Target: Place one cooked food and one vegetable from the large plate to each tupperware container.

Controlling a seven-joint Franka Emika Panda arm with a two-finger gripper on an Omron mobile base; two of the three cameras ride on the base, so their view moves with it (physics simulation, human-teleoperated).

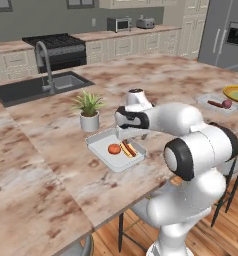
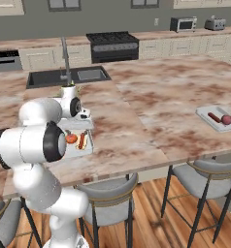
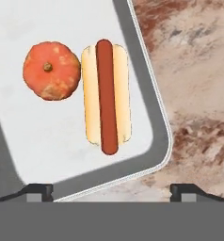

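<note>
The near tupperware container (image 1: 102, 150), just beside the potted plant (image 1: 89, 111), holds a hot dog (image 3: 106, 98) touching an orange pumpkin (image 3: 51, 70). The gripper (image 3: 111, 190) hovers above, jaws spread wide, empty. The far container (image 1: 211, 106) holds a sausage (image 1: 215, 104) and a reddish vegetable (image 1: 227, 103), beside the large plate (image 1: 236, 93).

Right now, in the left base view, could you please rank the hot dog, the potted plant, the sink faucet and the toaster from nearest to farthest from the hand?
1. Hot dog, in the tray just below the hand.
2. Potted plant, left of it.
3. Sink faucet, farther back left.
4. Toaster, on the rear counter.

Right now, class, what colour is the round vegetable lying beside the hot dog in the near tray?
Orange-red vegetable, mottled; hand view shows it best.
</note>
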